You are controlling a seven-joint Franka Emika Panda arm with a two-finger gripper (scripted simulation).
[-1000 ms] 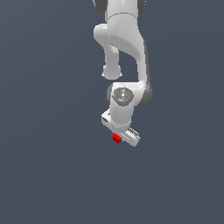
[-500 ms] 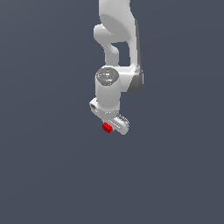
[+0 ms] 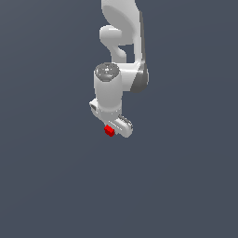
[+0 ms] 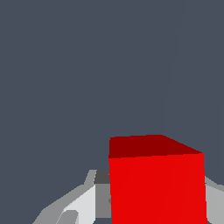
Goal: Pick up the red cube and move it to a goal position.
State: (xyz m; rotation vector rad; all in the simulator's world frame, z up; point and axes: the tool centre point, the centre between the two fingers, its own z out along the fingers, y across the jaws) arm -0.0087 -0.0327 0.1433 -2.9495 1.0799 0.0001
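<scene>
The red cube [image 3: 109, 131] is tiny and bright red. It sits at the lower tip of the white arm's gripper [image 3: 111, 129] in the exterior view, a little left of centre. In the wrist view the red cube [image 4: 155, 183] fills the lower right, held between the grey-white fingers [image 4: 85, 203], which show on both sides of it. The gripper is shut on the cube. The fingertips themselves are hidden by the hand in the exterior view.
The white arm [image 3: 122, 42] comes down from the top of the exterior view. All around is a plain dark grey surface [image 3: 186, 186] with no other object in view.
The arm has swung toward the exterior view's left and farther up the picture, carrying the red cube with it. The cube stays in the gripper.
</scene>
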